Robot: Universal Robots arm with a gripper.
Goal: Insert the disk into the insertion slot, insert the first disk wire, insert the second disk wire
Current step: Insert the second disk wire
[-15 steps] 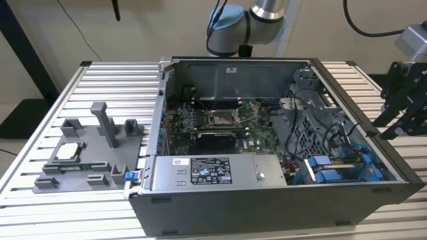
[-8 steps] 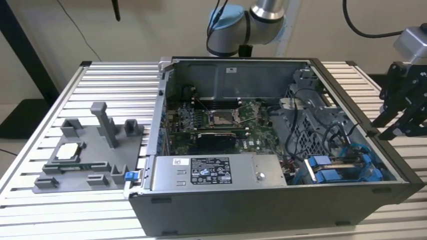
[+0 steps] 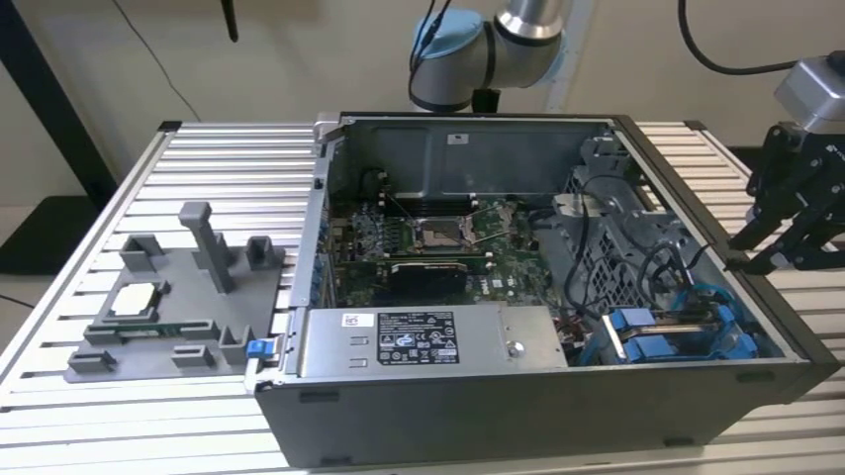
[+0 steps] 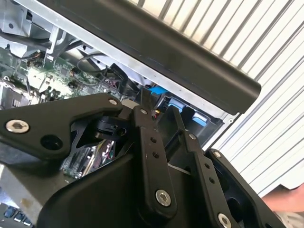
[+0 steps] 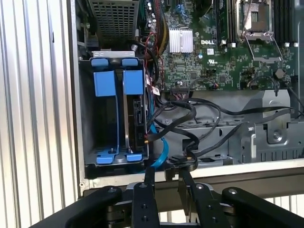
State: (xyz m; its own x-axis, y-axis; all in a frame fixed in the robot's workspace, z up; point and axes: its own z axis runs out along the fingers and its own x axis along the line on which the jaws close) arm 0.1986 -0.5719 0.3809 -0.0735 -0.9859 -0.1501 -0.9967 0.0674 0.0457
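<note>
First wrist view: black hand (image 5: 166,172) hovering outside grey sheet-metal, blue-railed insertion slot (image 5: 92,128), fingers fully parted, holding nothing. Blue-framed silver-grey disk (image 5: 137,111) apparently seated edge-on inside that slot, presumably for wiring.

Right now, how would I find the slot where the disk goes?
Find the open grey computer case. In the exterior view, look at its near corner on that view's right, past the labelled power-supply box. The insertion slot is the grey metal bay with bright blue tabs; the perforated cage next to it, seen in the first wrist view, has none.
</note>
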